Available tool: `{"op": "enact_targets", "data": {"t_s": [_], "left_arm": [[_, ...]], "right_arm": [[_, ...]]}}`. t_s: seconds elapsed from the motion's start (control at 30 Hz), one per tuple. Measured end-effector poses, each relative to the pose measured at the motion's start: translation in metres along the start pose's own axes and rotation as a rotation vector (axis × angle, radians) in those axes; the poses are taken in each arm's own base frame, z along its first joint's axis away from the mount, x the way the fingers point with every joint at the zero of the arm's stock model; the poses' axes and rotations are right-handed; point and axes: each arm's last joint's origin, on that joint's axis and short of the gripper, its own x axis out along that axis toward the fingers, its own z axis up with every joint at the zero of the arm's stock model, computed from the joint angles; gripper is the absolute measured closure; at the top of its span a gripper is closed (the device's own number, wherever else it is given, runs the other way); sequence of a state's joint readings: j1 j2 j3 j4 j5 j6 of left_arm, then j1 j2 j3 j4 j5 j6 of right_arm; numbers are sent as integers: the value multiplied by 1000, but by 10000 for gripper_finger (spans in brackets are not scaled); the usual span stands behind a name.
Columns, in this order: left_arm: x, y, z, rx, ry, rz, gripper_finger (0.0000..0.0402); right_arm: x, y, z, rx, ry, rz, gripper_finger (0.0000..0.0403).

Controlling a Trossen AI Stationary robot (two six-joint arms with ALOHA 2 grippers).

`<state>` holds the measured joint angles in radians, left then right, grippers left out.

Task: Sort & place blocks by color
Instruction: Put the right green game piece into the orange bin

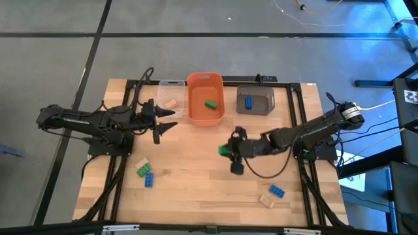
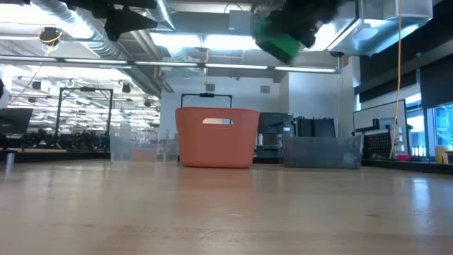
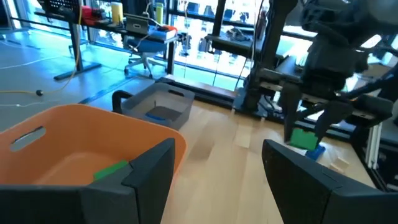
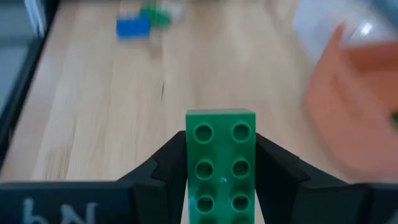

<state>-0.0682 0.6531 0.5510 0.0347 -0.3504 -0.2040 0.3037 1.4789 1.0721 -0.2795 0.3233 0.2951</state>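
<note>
Three bins stand in a row at the back of the desk (image 1: 196, 163): a clear bin (image 1: 171, 87) with one tan block (image 1: 171, 103), an orange bin (image 1: 205, 98) with one green block (image 1: 211, 103), and a grey bin (image 1: 255, 100) with one blue block (image 1: 249, 102). Five blocks lie loose on the desk: a green one (image 1: 142, 168) touching a blue one (image 1: 149, 179), beside a tan one, near the left front, and another blue (image 1: 277, 191) beside a tan (image 1: 266, 200) at the right front. The left gripper (image 1: 171, 119) hovers near the clear bin, jaws open and empty. The right gripper (image 1: 228, 155) is above mid-desk, its jaws clamped on a second green block (image 4: 221, 162). Only the right wrist view shows that block's eight studs; the low view shows it held high above the desktop.
</note>
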Motion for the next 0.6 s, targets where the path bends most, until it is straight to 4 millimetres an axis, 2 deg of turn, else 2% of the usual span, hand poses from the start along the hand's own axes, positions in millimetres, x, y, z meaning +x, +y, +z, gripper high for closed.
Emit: {"op": "enact_targets", "data": {"t_s": [0.33,0.43,0.6], "left_arm": [[2,-4,13,-66,-165,-60,168],[2,-3,8,-94,-238,-77,168],[3,1,-12,-157,-279,-94,168]], "right_arm": [[5,-42,50,78,-390,-7,262],[4,-56,60,111,-481,-8,262],[5,-78,69,144,-545,-31,262]]}}
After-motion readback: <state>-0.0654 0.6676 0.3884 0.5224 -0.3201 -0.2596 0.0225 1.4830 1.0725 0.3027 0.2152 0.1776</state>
